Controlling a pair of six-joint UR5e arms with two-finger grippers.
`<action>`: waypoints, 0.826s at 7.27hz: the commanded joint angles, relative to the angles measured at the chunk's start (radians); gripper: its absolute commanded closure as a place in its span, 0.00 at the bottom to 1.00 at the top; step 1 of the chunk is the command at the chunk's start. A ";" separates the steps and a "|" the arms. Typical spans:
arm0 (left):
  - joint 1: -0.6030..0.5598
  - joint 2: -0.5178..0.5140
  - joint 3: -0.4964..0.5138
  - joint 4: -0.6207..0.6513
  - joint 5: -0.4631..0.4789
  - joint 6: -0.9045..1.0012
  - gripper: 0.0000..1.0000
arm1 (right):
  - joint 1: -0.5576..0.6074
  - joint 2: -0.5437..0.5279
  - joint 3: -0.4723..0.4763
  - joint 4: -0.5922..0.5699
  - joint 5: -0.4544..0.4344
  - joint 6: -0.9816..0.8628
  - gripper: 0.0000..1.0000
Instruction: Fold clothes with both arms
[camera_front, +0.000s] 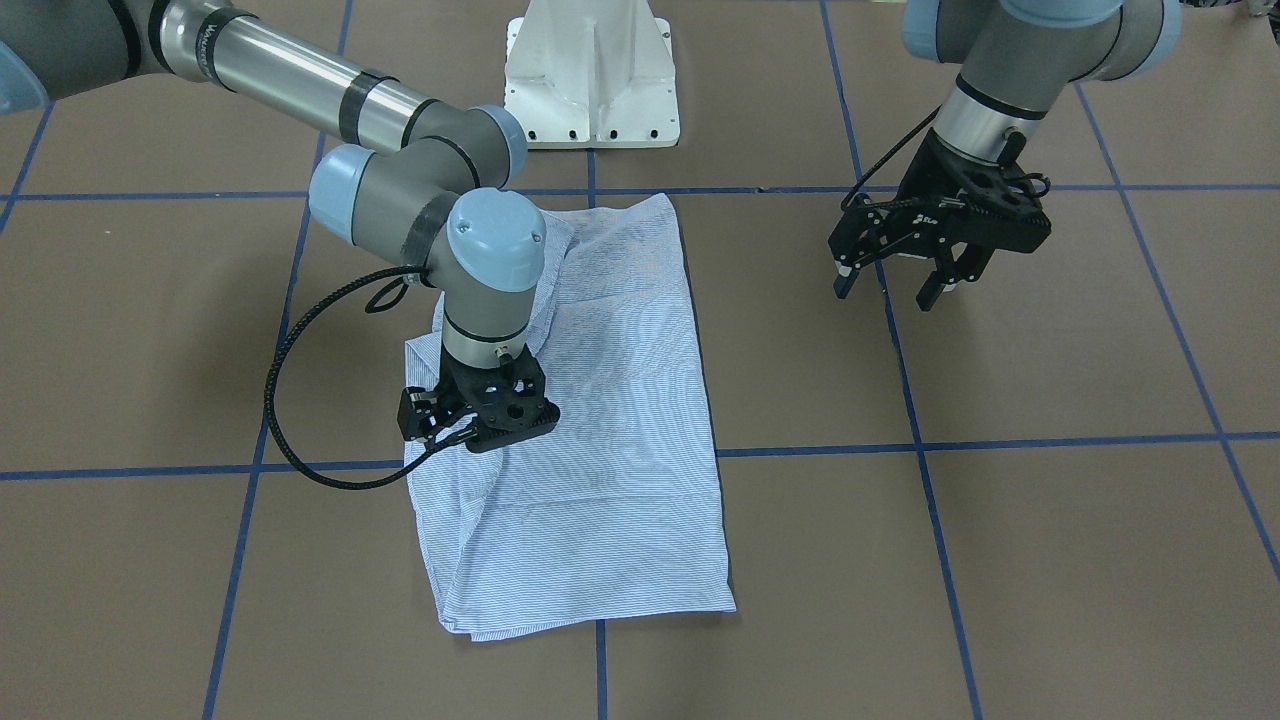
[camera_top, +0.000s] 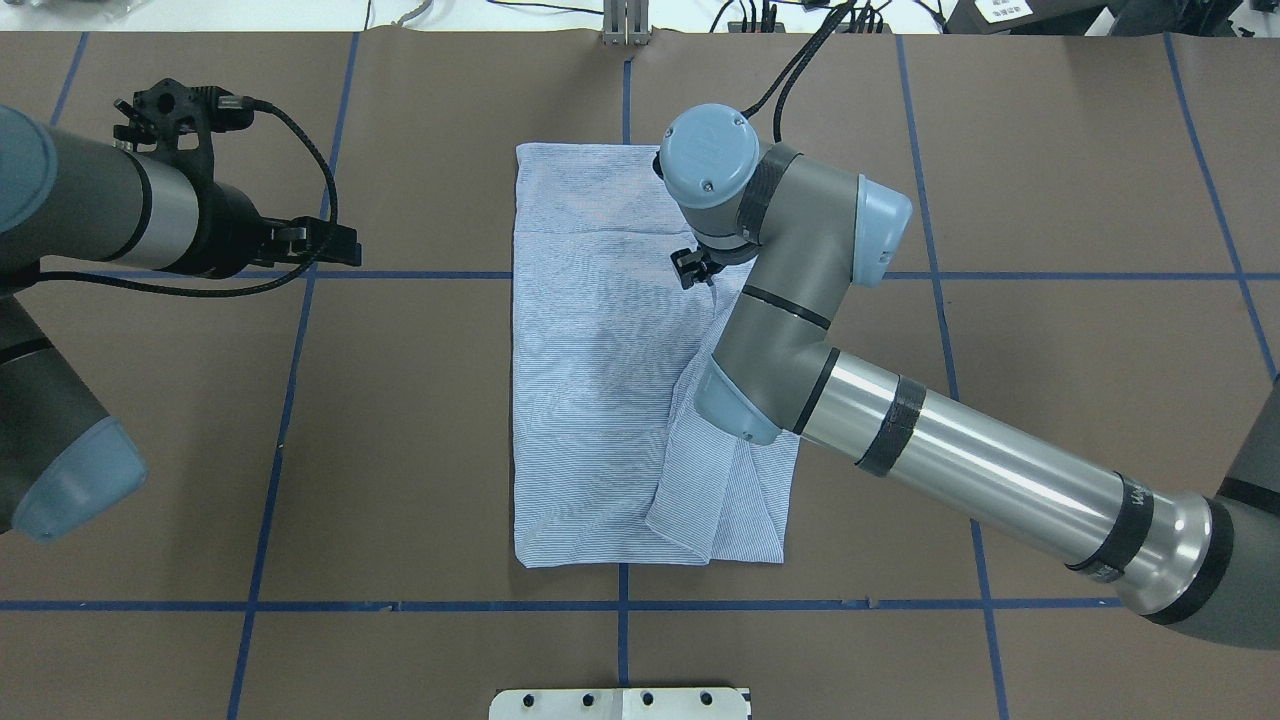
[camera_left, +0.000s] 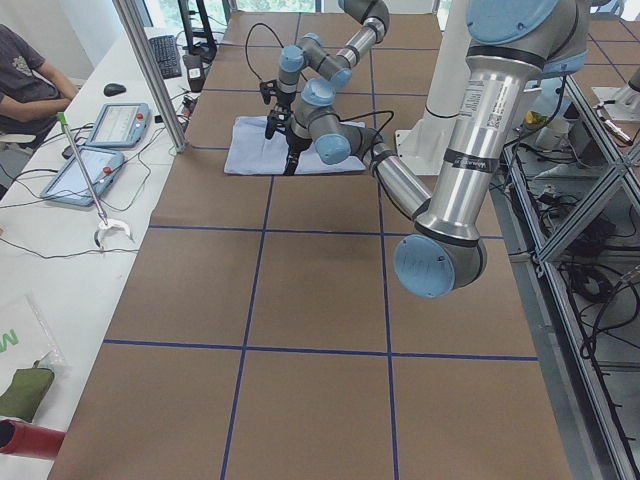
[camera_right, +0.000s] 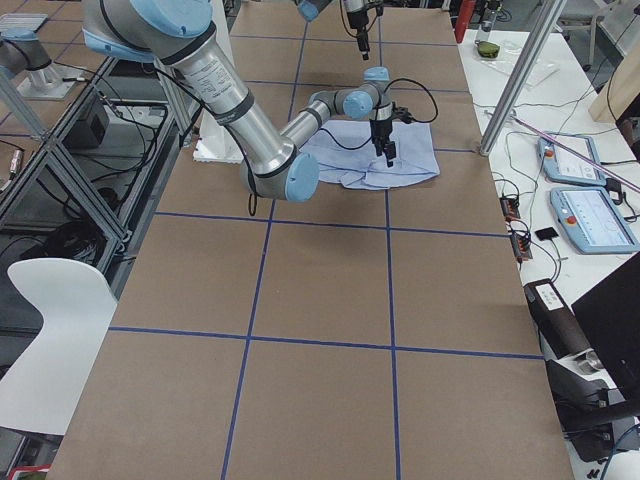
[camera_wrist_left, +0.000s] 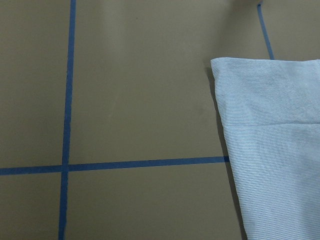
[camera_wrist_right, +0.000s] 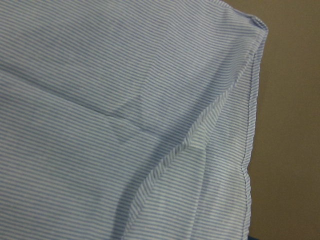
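Observation:
The light blue-and-white striped shirt (camera_front: 600, 480) lies folded into a long rectangle at the table's middle, with a narrow flap (camera_top: 730, 490) doubled over its right side in the overhead view. My right gripper (camera_front: 455, 432) points down at the shirt's right edge, low on the cloth. It is open. The right wrist view shows creased striped cloth (camera_wrist_right: 100, 125), a hem and a strip of bare table. My left gripper (camera_front: 892, 288) hangs open and empty above bare table, well off the shirt's left edge (camera_wrist_left: 220, 120).
The white pedestal base (camera_front: 592, 80) stands at the robot's side of the table. Blue tape lines (camera_top: 290, 400) grid the brown surface. Beyond the table's far edge are a metal pole (camera_left: 150, 70), control tablets (camera_left: 115, 125) and a seated person (camera_left: 25, 75).

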 joint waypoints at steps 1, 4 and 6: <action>0.002 -0.001 0.007 -0.006 -0.001 -0.001 0.00 | -0.004 0.025 -0.075 0.046 -0.025 -0.002 0.00; 0.002 -0.003 0.010 -0.009 -0.001 -0.001 0.00 | -0.012 0.027 -0.092 0.057 -0.038 -0.003 0.00; 0.005 -0.006 0.010 -0.009 -0.001 -0.014 0.00 | -0.009 0.017 -0.092 0.052 -0.039 -0.006 0.00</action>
